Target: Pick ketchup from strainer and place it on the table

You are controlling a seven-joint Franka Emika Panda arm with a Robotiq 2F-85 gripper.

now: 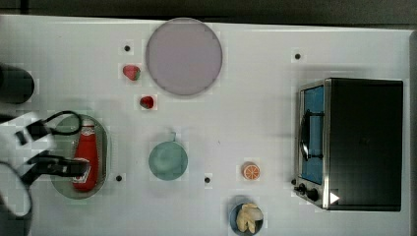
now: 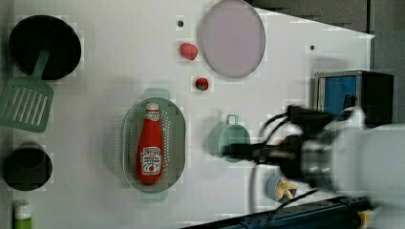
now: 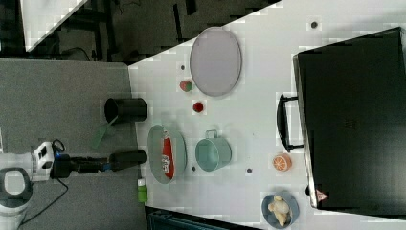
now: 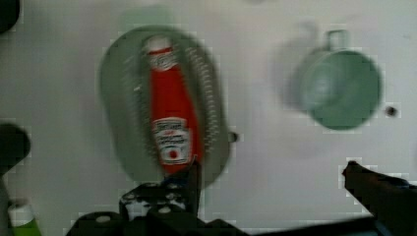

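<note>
The gripper (image 4: 273, 174) stands with its jaws fully apart and holds nothing. You see it from the wrist view as two dark fingers, one overlapping the base end of the ketchup (image 4: 171, 123), the other well off to the side over bare table (image 4: 275, 132). It hangs above the scene and touches no object.

Directly below and ahead of the gripper lies the ketchup, flat on its side inside the strainer (image 4: 120, 123), cap pointing away from the gripper. The bottle runs along the strainer's long axis and fills most of its length. Beyond the far finger stands a teal cup (image 4: 344, 91), clear of the strainer.

Handling judgement: treat the bottle as light, smooth plastic with some give in its walls. Expect it to be slippery and inclined to roll on its round body.

Take hold across the width of the red body, near the label where it is broadest. Avoid the tapered neck and cap. Close only firmly enough to lift, since a hard squeeze may deform the bottle.
</note>
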